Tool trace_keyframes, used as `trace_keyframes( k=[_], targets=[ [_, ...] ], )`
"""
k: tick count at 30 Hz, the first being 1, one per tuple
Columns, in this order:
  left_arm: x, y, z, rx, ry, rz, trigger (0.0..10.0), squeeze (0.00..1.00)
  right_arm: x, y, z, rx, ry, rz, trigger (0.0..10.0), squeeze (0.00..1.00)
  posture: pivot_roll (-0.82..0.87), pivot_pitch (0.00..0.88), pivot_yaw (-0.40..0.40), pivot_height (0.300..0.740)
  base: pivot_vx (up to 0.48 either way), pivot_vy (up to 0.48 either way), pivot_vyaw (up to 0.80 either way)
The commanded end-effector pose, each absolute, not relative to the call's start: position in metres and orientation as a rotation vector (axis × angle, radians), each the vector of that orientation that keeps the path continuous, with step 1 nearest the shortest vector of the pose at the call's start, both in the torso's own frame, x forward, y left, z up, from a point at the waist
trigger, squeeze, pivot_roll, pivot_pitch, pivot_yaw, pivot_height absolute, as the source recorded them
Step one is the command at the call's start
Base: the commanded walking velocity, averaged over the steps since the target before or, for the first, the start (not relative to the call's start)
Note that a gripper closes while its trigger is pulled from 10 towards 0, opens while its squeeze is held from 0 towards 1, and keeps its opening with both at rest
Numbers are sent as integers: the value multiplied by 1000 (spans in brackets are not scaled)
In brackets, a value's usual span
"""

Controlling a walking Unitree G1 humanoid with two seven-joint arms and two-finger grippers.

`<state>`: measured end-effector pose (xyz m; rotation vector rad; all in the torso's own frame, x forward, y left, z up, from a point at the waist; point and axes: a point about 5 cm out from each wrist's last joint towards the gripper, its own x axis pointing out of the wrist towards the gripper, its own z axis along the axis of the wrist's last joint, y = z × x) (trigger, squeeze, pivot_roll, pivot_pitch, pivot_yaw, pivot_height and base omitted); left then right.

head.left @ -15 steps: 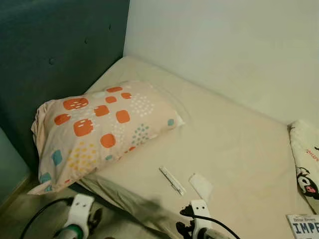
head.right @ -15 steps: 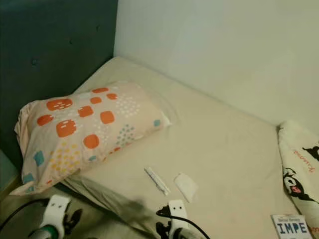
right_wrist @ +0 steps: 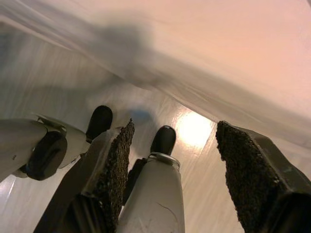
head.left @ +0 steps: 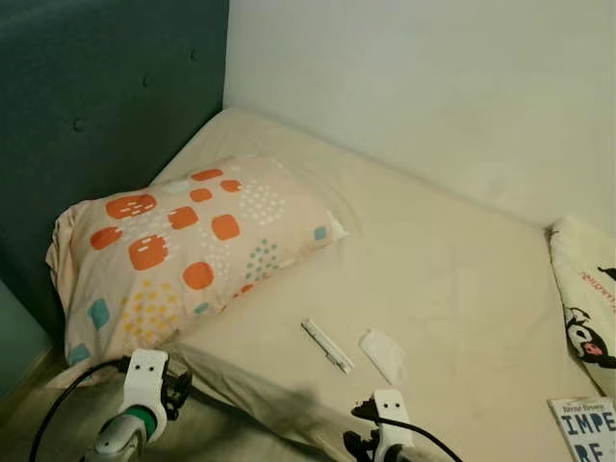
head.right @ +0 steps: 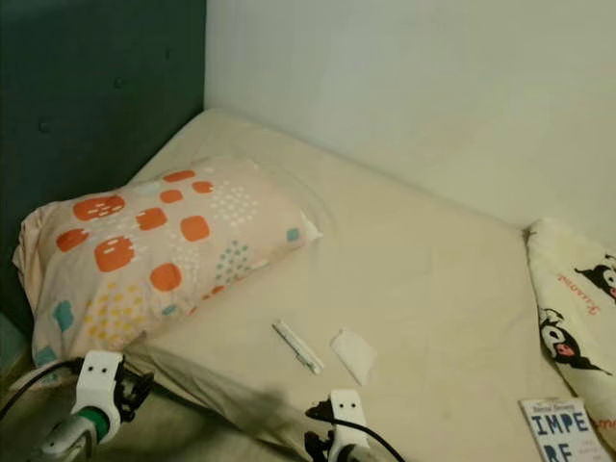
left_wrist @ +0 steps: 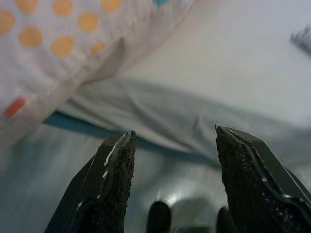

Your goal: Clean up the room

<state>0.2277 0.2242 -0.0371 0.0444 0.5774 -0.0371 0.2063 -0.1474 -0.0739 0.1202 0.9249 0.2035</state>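
On the beige bed sheet lie a thin white stick and a small crumpled white paper, close to the front edge. A peach pillow with orange and teal patches rests at the bed's head. My left gripper hangs open by the bed's side, just below the pillow corner, and holds nothing. My right gripper is open too, low in front of the bed edge and short of the stick, with the floor and my feet under it.
A dark teal padded headboard stands at the left and a pale wall runs behind the bed. A white cartoon-print cushion lies at the right, and a book sits at the front right corner.
The camera has turned a little, so the scene has shifted left. My left gripper has moved slightly toward the pillow's lower corner. The right gripper has hardly moved.
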Motion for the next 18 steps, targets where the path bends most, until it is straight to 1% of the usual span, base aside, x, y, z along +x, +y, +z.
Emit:
trace_keyframes(
  k=[1,2,4,5,6,7,8,10,11,13,14,16,17,18],
  targets=[
    [216,217,-49,101,649,-81,10000,0,198,-158,-78,117,944,166,10000,0,282,47,-125,740,0,0,0],
    [216,217,-49,101,649,-81,10000,0,198,-158,-78,117,944,166,10000,0,282,47,-125,740,0,0,0],
    [201,211,-61,242,740,-150,10000,0,200,-161,-77,128,918,141,10000,0,273,42,-117,740,0,0,0],
    [201,211,-61,242,740,-150,10000,0,200,-161,-77,128,918,141,10000,0,273,42,-117,740,0,0,0],
    [193,208,-66,289,764,-186,10000,0,203,-164,-74,162,889,110,10000,0,270,44,-114,740,0,0,0],
    [193,208,-66,289,764,-186,10000,0,203,-164,-74,162,889,110,10000,0,270,44,-114,740,0,0,0],
    [179,202,-73,317,781,-216,10000,0,216,-166,-66,246,790,55,10000,0,250,63,-105,740,0,0,0],
    [179,202,-73,317,781,-216,10000,0,216,-166,-66,246,790,55,10000,0,250,63,-105,740,0,0,0],
    [176,202,-74,306,773,-199,10000,0,221,-166,-61,264,745,45,10000,0,250,63,-105,740,0,0,0],
    [186,209,-64,247,681,-92,10000,0,237,-167,-48,319,635,12,10000,0,239,68,-87,740,0,0,0],
    [186,209,-64,247,681,-92,10000,0,237,-167,-48,319,635,12,10000,0,239,68,-87,740,0,0,0],
    [198,218,-51,328,593,-59,10000,0,254,-165,-32,389,516,30,10000,0,230,85,-84,740,0,0,0],
    [198,218,-51,328,593,-59,10000,0,254,-165,-32,389,516,30,10000,0,230,85,-84,740,0,0,0],
    [206,221,-42,357,540,-53,10000,0,261,-161,-24,398,467,52,10000,0,221,89,-82,740,0,0,0]
  ],
)
